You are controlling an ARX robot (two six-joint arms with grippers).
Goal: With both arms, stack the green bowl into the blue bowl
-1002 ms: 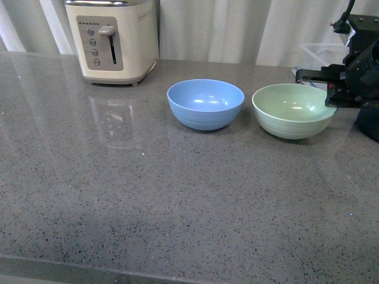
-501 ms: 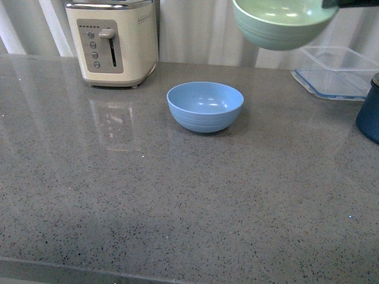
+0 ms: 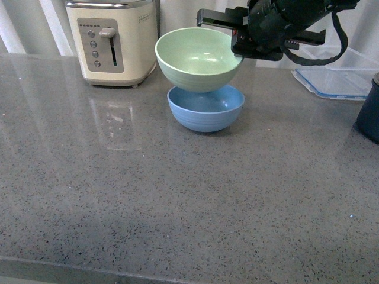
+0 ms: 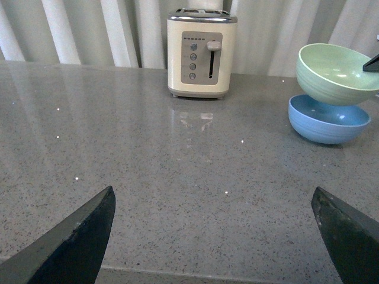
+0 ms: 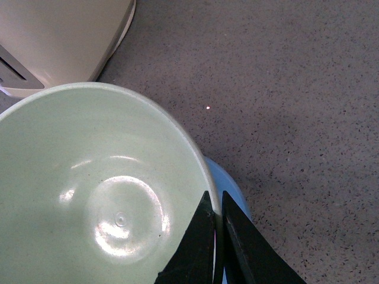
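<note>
My right gripper (image 5: 214,207), clamped on the rim of the one green bowl (image 3: 198,56), holds it tilted just over the one blue bowl (image 3: 205,109) beside one toaster (image 3: 112,41); my left gripper (image 4: 211,198) hangs spread wide, empty.

The green bowl (image 3: 198,59) hangs in the air, pinched at its right rim by the right gripper (image 3: 239,47), whose black arm reaches in from the upper right. It tips slightly and sits just over the blue bowl (image 3: 206,112), its base covering the blue bowl's far rim; whether they touch, I cannot tell. The blue bowl rests on the grey speckled tabletop (image 3: 177,207) near the far edge. A cream toaster (image 3: 112,41) stands at the far edge, leftward. A clear container (image 3: 337,74) lies toward the far right corner, and a dark pot (image 3: 370,109) stands at the right edge.
</note>
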